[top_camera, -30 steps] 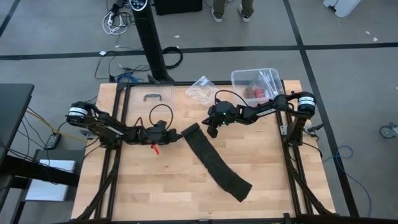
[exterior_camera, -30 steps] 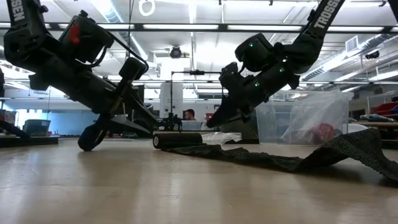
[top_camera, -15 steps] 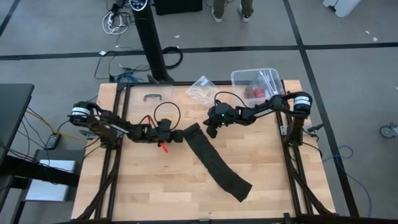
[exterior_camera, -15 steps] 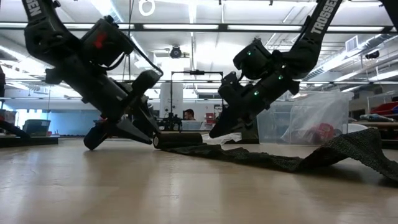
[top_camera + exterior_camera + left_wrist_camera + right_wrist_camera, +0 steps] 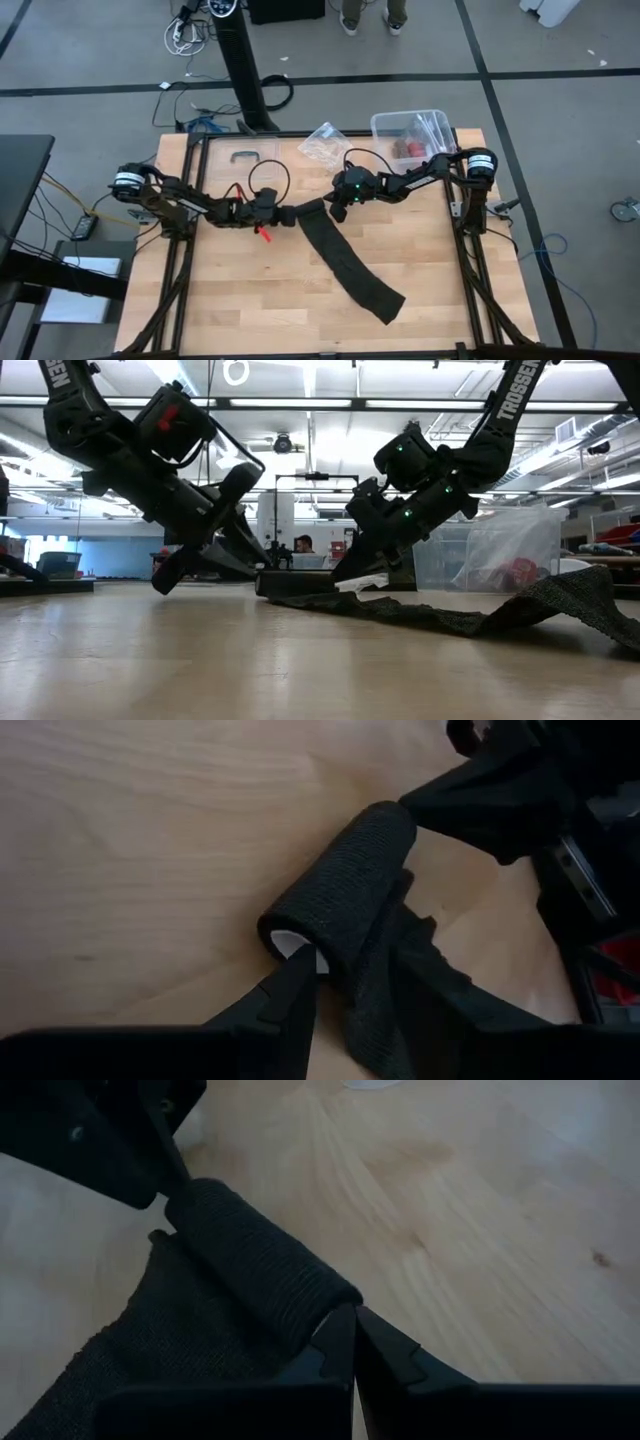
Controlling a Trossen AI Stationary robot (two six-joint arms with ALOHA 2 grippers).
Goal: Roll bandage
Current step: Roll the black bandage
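Observation:
The black bandage (image 5: 350,265) lies flat on the wooden table, running from the middle toward the near right. Its far end is wound into a short roll (image 5: 308,210), which rests on its side. The roll also shows in the left wrist view (image 5: 340,880) and the right wrist view (image 5: 260,1260). My left gripper (image 5: 287,214) stands at the roll's left end and my right gripper (image 5: 331,210) at its right end. Both point slantwise down at it, the left one part open and the right one shut. In the low view the roll (image 5: 295,582) lies between the two grippers. My left gripper touches the roll's left end with a fingertip (image 5: 305,975), at the pale core opening (image 5: 288,942). It comes slanting down from the table's left, along the roll's axis. Its second finger shows in front of the fabric. The roll lies on the table. My right gripper presses its shut fingertips (image 5: 340,1330) against the roll's right end (image 5: 325,1308). It comes slanting down from the table's right, along the roll's axis. The roll stays on the table, and the flat strip trails off from it.
A clear plastic box (image 5: 410,135) and a crumpled clear wrapper (image 5: 325,140) stand at the far right of the table. A clear lid with a handle (image 5: 243,156) lies far left. The bandage's free end (image 5: 580,595) humps up at the near right. A person (image 5: 303,545) sits beyond the table.
My left gripper has gone toward the table's right until it reached the roll's left end. My right gripper has come down a little and toward the left, onto the roll's right end. The flat strip has stayed where it was.

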